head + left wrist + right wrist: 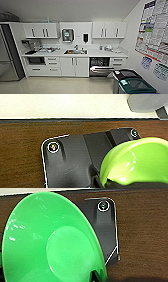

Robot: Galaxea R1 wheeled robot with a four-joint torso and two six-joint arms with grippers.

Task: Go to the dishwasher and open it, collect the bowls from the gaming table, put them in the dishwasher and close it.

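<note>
You are looking at a small kitchen with white cabinets (75, 66) and a long white tabletop (100, 53) with a sink (75, 52) in the middle. The dishwasher (100, 66) sits under the tabletop, to the right of the sink. Its door is down and open. You can see the dark inside and the wire racks. Two bins (130, 81) with dark lids stand in the near right corner, and posters (153, 30) hang on the right wall.

In your left wrist view, the pale yellow-green bowl (136, 162) is big and close. It is round, shiny and smooth, and tipped so you can see into it. It sits right at your left end effector (120, 184), with its rim down against the dark part there. It looks held, but you cannot see the fingers well enough to tell.

In your right wrist view, the bright green bowl (50, 240) is even bigger. It is round and glossy, with a flat circle at the bottom. Its rim reaches down to your right end effector (96, 276). You cannot tell how wide that one is either.

A brown floor (20, 151) lies under both bowls.
</note>
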